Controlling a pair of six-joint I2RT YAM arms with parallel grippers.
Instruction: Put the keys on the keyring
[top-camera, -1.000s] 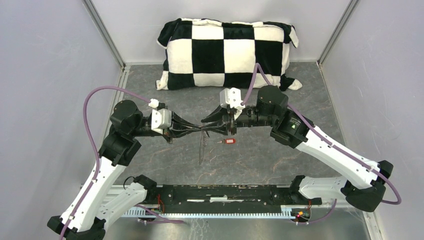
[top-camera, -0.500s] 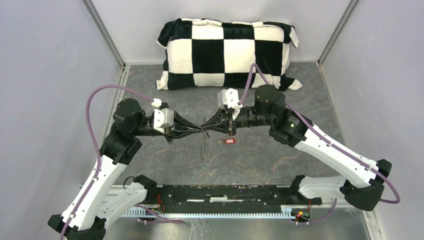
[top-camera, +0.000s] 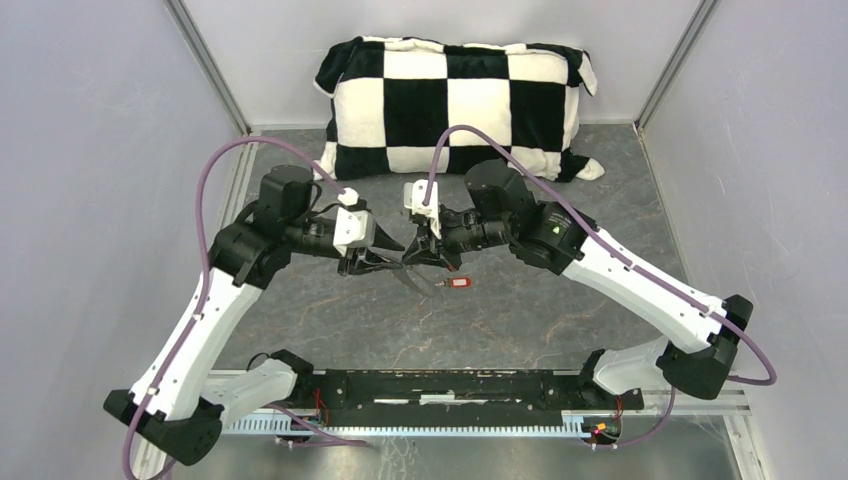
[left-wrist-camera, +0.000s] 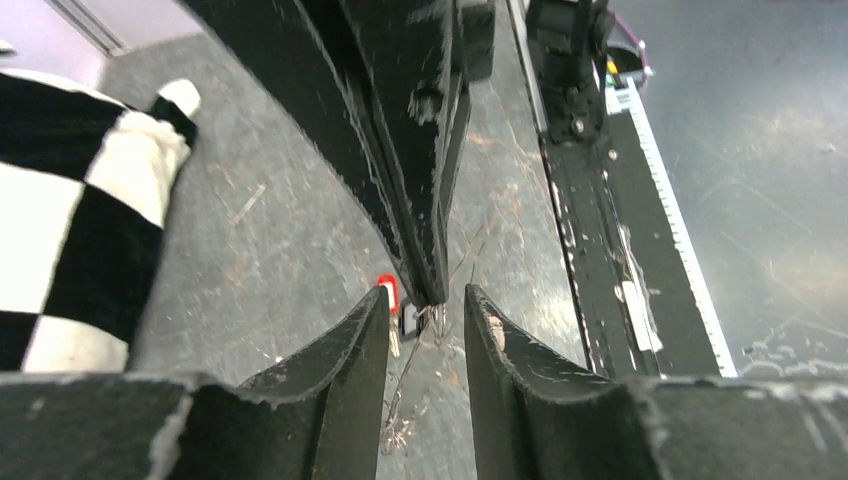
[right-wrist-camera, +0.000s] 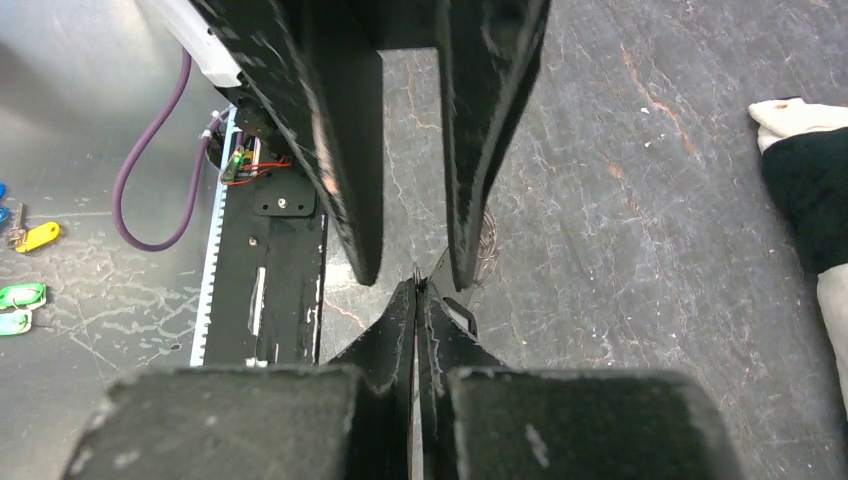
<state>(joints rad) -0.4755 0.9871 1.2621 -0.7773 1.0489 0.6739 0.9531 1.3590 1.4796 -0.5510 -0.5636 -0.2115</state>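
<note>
The keyring (left-wrist-camera: 406, 368), a thin grey wire loop, hangs from my right gripper (right-wrist-camera: 416, 287), which is shut on its top edge. It dangles well above the mat. My left gripper (left-wrist-camera: 424, 292) faces the right one tip to tip, open, its fingers either side of the right fingertips and the wire without gripping them. In the top view the two grippers (top-camera: 392, 262) (top-camera: 413, 260) meet mid-table with the ring (top-camera: 420, 280) below them. The red key (top-camera: 458, 283) lies on the mat beside the ring. A black key with a white face (left-wrist-camera: 407, 322) shows at the wire.
A black-and-white checked pillow (top-camera: 455, 105) lies along the back wall. The black base rail (top-camera: 450, 385) runs along the near edge. Grey side walls close in the mat. Small coloured tags (right-wrist-camera: 22, 298) lie outside the rail.
My right gripper shut on the ring, then my left gripper opened and let it go. Both grippers sank a little and turned, and the ring swung with them.
</note>
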